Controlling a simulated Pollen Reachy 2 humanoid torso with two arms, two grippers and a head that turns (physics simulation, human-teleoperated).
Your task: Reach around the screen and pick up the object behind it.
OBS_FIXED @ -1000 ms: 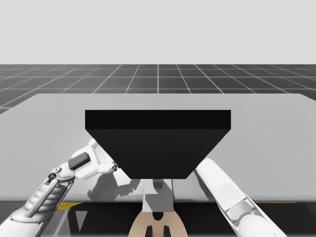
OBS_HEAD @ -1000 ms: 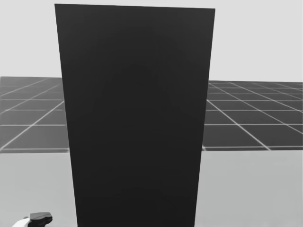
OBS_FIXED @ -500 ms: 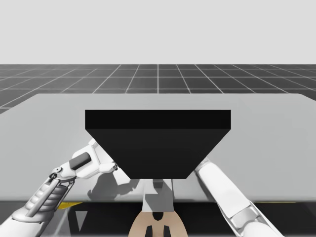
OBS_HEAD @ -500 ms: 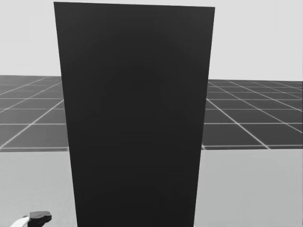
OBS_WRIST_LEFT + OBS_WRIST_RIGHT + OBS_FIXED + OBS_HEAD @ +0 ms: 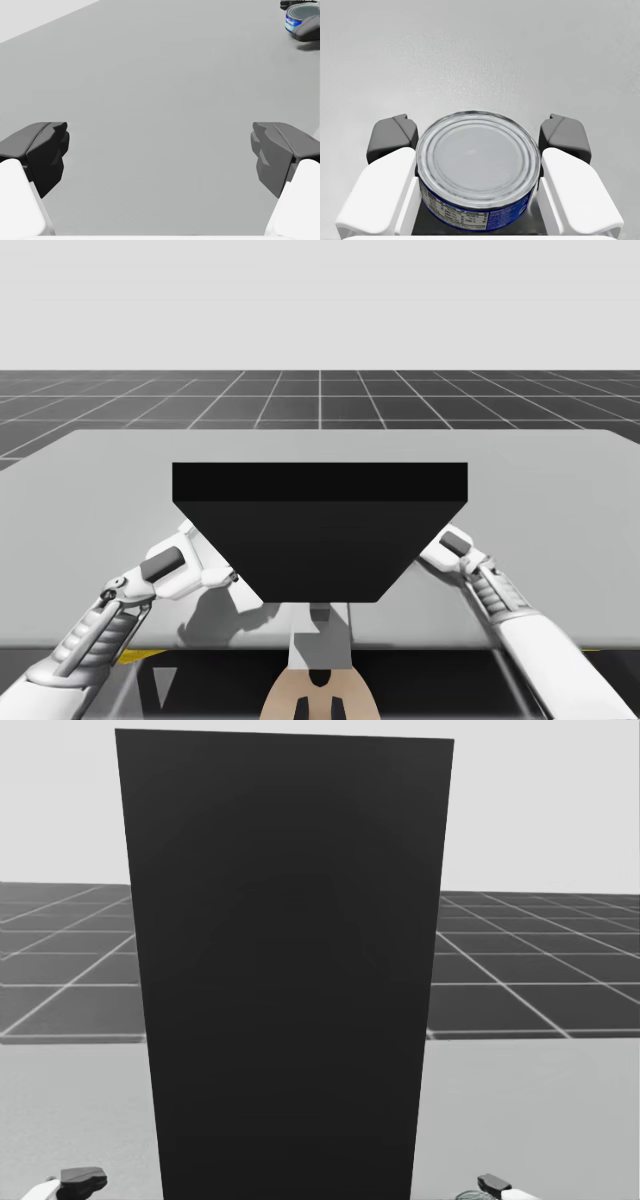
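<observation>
You have a can [image 5: 478, 170] with a shiny ridged metal lid and glossy blue label, a matt black screen [image 5: 285, 960], and a smooth matt grey table [image 5: 560, 490].

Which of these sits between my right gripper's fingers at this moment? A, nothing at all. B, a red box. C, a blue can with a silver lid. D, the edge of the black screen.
C: in the right wrist view the blue can stands upright between the fingers of the right gripper, which touch it from both sides.
</observation>
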